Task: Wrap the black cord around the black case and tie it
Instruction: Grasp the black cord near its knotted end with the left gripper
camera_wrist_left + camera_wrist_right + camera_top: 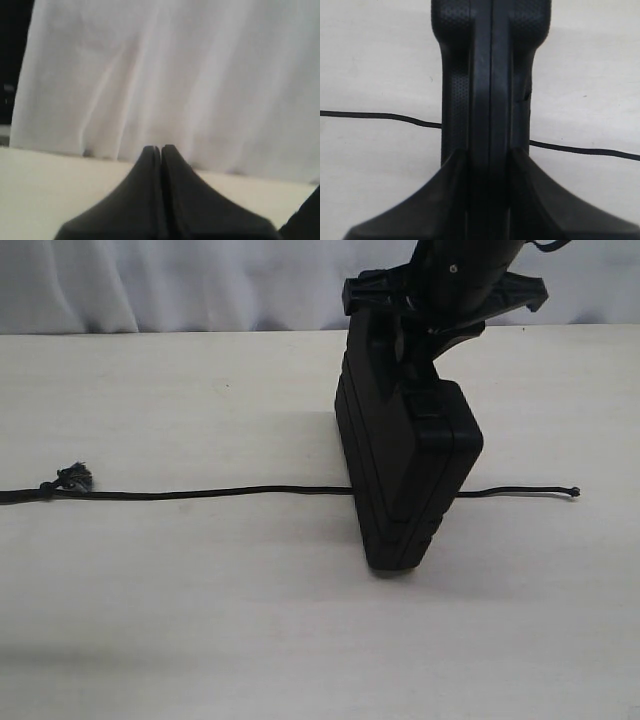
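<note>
The black case [405, 465] stands on edge in the middle of the table, tilted, with my right gripper [420, 335] shut on its upper end from above. In the right wrist view the case [490, 75] runs between the two fingers [445, 200]. The black cord [200, 493] lies straight across the table, passing under or behind the case, its small knotted tip [574, 491] at the right and its frayed grey knot [70, 479] at the far left. The cord [380, 116] shows on both sides of the case. My left gripper [161, 148] is shut on nothing, facing a white curtain.
A white curtain [150, 285] hangs behind the table's [200, 620] far edge. The pale tabletop [35, 180] lies below the left gripper.
</note>
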`<state>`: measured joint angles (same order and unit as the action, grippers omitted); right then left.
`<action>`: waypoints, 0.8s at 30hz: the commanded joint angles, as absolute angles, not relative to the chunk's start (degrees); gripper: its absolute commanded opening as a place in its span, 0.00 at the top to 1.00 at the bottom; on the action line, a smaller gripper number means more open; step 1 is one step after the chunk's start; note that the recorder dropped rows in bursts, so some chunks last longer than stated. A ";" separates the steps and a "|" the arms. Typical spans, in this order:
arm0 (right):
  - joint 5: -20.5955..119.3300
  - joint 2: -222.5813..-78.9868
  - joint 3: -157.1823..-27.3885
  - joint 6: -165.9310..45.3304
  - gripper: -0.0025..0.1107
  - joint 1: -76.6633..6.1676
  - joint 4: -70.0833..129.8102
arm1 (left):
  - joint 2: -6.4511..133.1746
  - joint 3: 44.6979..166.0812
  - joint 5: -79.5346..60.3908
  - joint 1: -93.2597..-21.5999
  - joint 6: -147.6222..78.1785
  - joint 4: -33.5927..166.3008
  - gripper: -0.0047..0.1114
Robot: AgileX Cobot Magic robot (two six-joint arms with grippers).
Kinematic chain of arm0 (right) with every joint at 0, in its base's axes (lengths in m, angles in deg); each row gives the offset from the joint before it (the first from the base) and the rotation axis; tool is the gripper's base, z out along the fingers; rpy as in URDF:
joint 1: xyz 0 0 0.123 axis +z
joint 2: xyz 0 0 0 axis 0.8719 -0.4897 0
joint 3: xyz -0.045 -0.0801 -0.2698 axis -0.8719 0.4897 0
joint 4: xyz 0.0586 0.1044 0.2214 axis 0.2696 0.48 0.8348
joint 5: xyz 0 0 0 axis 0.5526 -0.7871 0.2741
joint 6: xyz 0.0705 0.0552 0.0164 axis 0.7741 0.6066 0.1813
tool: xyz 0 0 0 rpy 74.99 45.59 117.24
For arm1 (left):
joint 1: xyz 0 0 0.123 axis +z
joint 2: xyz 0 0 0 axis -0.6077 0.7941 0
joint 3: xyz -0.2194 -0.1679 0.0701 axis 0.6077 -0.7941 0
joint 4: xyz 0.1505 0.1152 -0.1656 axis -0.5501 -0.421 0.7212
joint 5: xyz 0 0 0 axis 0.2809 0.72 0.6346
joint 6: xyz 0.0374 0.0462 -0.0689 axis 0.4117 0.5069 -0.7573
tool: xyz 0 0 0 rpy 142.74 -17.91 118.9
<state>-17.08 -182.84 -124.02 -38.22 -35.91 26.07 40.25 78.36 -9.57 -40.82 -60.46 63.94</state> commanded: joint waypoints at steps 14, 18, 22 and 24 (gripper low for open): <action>-18.84 -182.07 -124.27 -40.39 0.94 -35.87 27.27 | 84.89 97.20 25.01 -60.59 -44.53 33.87 0.96; -18.84 -182.07 -124.27 -40.85 0.94 -35.87 27.27 | 92.17 100.91 29.27 -56.87 -38.22 40.76 0.96; -17.85 -182.07 -124.27 -40.85 0.94 -35.87 27.27 | 97.42 104.65 33.94 -50.67 -37.21 45.90 0.96; -17.51 -182.07 -124.27 -41.04 0.94 -35.87 27.27 | 98.77 105.02 31.93 -47.31 -37.12 45.93 0.96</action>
